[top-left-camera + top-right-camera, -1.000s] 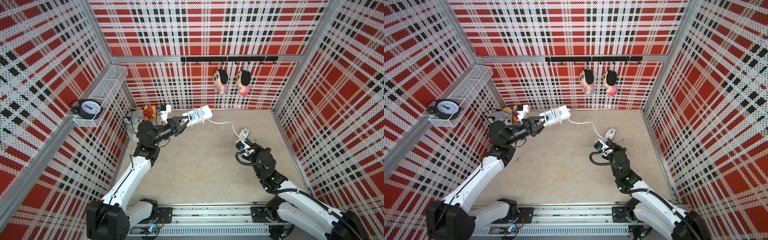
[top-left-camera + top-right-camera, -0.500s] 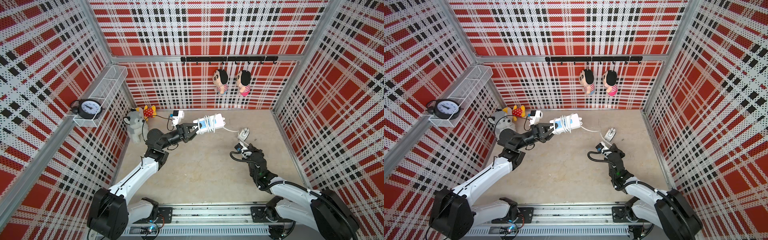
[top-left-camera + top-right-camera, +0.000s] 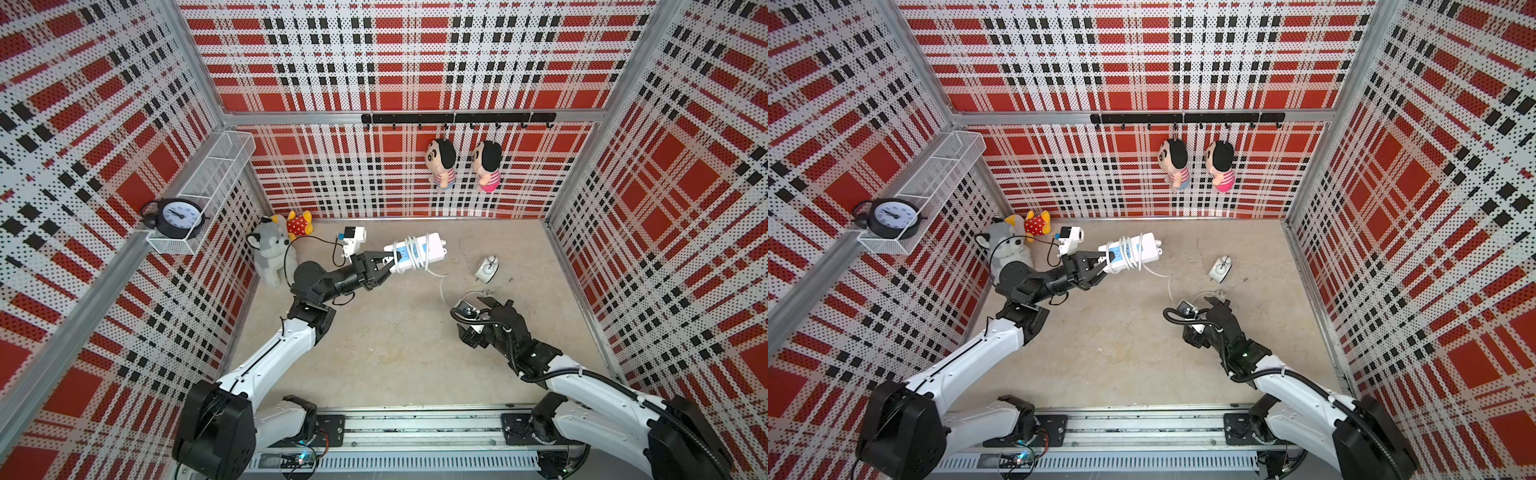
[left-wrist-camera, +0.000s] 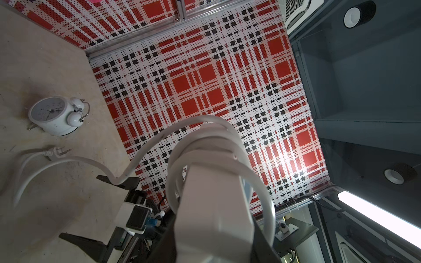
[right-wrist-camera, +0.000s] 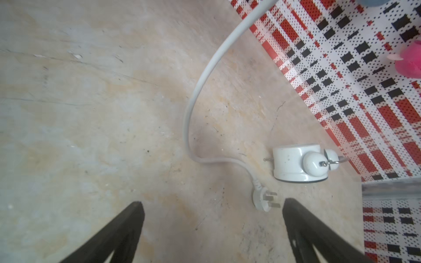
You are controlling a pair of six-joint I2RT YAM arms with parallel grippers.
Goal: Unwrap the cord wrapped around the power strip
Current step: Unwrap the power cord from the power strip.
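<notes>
Left pincer [image 3: 388, 264]: clamped on one end of the power strip [image 3: 420, 248], which is raised off the counter [image 3: 395, 357].
Cord [image 5: 187, 118]: several loops around the strip; the free length drops to the counter.
Plug [image 5: 262, 200]: lying flat, just beside the white alarm clock [image 5: 296, 164].
Right pincer [image 5: 213, 203]: jaws wide apart, holding nothing.

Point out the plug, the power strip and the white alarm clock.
plug [image 5: 259, 200], right wrist view, on its white body.
power strip [image 3: 436, 247], in a top view, on its bare far end.
alarm clock [image 5: 291, 162], right wrist view, on its round side wall.
</notes>
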